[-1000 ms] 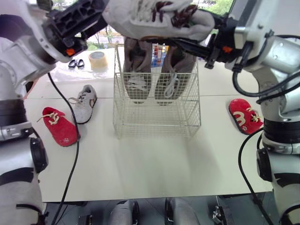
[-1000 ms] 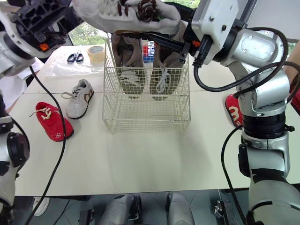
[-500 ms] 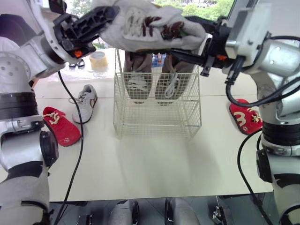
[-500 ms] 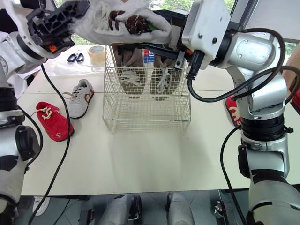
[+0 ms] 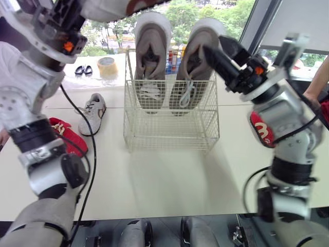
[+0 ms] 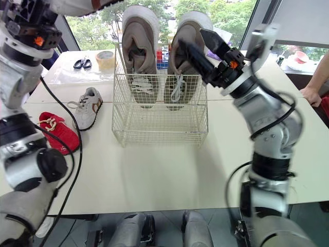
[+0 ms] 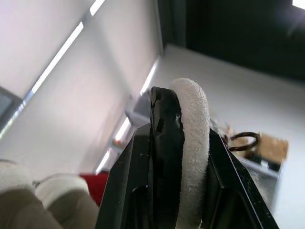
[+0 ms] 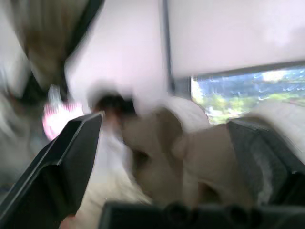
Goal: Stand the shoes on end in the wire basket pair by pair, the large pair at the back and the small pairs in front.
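The left gripper is raised high above the white table, left of the white wire basket. Its two black fingers are clamped on the soft rim of a small white shoe with brown trim. The rest of this shoe runs off the upper edge of the head views.

The right gripper hangs in the air at the basket's upper right, level with the heels of the two large taupe suede shoes. Its fingers are spread and hold nothing. In the blurred right wrist view they seem to frame those two shoes.

The large pair stands on end side by side at the back of the basket, toes down, heels rising above the rim. The front of the basket is bare.

On the table left of the basket lie a second small white shoe with brown trim and, just beside it, a small red shoe with white laces. Another red shoe lies right of the basket, partly behind the right arm.
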You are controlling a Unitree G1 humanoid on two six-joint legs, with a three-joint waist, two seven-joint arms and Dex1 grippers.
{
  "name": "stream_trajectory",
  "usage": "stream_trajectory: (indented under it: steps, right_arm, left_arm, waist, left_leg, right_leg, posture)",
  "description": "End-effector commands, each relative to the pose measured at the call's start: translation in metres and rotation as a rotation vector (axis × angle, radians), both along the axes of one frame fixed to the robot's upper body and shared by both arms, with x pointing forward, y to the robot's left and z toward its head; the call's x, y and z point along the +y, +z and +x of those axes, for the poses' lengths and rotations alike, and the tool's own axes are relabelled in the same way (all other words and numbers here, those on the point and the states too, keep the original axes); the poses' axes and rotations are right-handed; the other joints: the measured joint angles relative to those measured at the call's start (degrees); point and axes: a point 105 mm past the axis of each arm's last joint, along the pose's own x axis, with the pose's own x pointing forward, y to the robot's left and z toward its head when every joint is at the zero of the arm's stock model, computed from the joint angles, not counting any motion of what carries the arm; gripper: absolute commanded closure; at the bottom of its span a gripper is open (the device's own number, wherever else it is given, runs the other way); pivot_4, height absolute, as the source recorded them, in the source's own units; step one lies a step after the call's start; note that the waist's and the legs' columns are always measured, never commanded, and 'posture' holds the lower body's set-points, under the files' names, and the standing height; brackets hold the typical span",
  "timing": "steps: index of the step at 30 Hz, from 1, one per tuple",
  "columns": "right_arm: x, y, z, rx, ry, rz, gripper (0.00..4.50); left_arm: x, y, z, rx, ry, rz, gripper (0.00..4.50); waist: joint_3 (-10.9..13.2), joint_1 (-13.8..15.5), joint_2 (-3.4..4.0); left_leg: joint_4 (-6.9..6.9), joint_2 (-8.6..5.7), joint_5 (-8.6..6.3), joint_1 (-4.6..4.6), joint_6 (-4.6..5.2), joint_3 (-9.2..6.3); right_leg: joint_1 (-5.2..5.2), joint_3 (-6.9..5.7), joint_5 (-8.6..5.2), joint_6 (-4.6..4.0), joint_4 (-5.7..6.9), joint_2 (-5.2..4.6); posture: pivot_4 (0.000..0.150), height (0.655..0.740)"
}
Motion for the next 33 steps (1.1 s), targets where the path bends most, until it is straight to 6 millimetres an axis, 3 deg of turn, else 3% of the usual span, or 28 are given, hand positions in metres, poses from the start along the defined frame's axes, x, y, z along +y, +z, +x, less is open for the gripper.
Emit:
stream_trajectory:
  steps: [1, 5, 14, 19, 25, 28, 31, 33]
  right_arm:
    - [0.023, 0.022, -0.020, 0.074, 0.219, 0.277, 0.05]
    - [0.040, 0.029, -0.018, 0.094, 0.232, 0.312, 0.05]
    - [0.033, 0.044, -0.016, 0.038, 0.196, 0.318, 0.05]
    - [0.034, 0.055, -0.021, -0.005, 0.207, 0.309, 0.05]
    - [0.037, 0.059, -0.024, -0.024, 0.222, 0.298, 0.05]
    - [0.038, 0.059, -0.024, -0.021, 0.221, 0.297, 0.82]
    - [0.038, 0.059, -0.024, -0.018, 0.219, 0.296, 2.10]
    - [0.039, 0.059, -0.025, -0.019, 0.223, 0.292, 2.73]
  left_arm:
    - [-0.007, 0.012, -0.006, -0.061, 0.086, -0.027, 3.44]
    - [-0.019, 0.010, -0.005, -0.064, 0.069, -0.027, 3.44]
    - [-0.026, -0.005, -0.005, -0.035, 0.040, -0.010, 3.44]
    - [-0.039, -0.027, 0.008, 0.010, 0.092, 0.091, 3.44]
    - [-0.038, -0.031, 0.014, 0.019, 0.112, 0.097, 3.44]
    - [-0.038, -0.032, 0.014, 0.015, 0.115, 0.102, 3.44]
    - [-0.037, -0.032, 0.014, 0.015, 0.120, 0.106, 3.44]
    - [-0.037, -0.033, 0.014, 0.013, 0.119, 0.111, 3.44]
  waist:
    - [0.00, -0.03, 0.00]
    - [-0.01, 0.08, 0.02]
    - [-0.02, -0.09, 0.01]
    - [-0.02, -0.12, 0.01]
    - [-0.02, -0.08, 0.01]
    - [-0.02, -0.10, 0.01]
    - [-0.02, -0.08, 0.01]
    - [-0.02, -0.07, 0.01]
  left_leg:
    - [0.00, 0.01, 0.01, 0.00, -0.01, 0.00]
    - [0.00, 0.00, 0.00, -0.01, 0.01, 0.05]
    - [0.00, -0.02, -0.04, -0.04, 0.11, 0.05]
    - [0.00, 0.01, -0.04, -0.04, 0.11, 0.05]
    - [0.00, 0.01, -0.05, -0.05, 0.11, 0.04]
    - [0.00, 0.02, -0.05, -0.06, 0.11, 0.04]
    - [-0.01, 0.02, -0.05, -0.05, 0.12, 0.04]
    - [-0.01, 0.02, -0.05, -0.06, 0.12, 0.04]
  right_leg:
    - [-0.02, 0.00, 0.02, -0.03, 0.00, 0.04]
    - [-0.02, 0.03, 0.05, -0.08, -0.01, 0.12]
    - [0.02, 0.04, 0.05, -0.08, 0.00, 0.12]
    - [0.00, 0.04, 0.05, -0.07, 0.00, 0.17]
    - [0.00, 0.04, 0.05, -0.07, -0.02, 0.17]
    - [0.00, 0.04, 0.05, -0.07, -0.02, 0.17]
    - [0.00, 0.04, 0.05, -0.07, -0.02, 0.17]
    - [0.00, 0.04, 0.05, -0.07, -0.02, 0.17]
  posture:
    - [0.150, 0.7400]
    - [0.150, 0.7400]
    - [0.150, 0.7400]
    - [0.150, 0.7400]
    - [0.150, 0.7400]
    - [0.150, 0.7400]
    - [0.150, 0.7400]
    - [0.150, 0.7400]
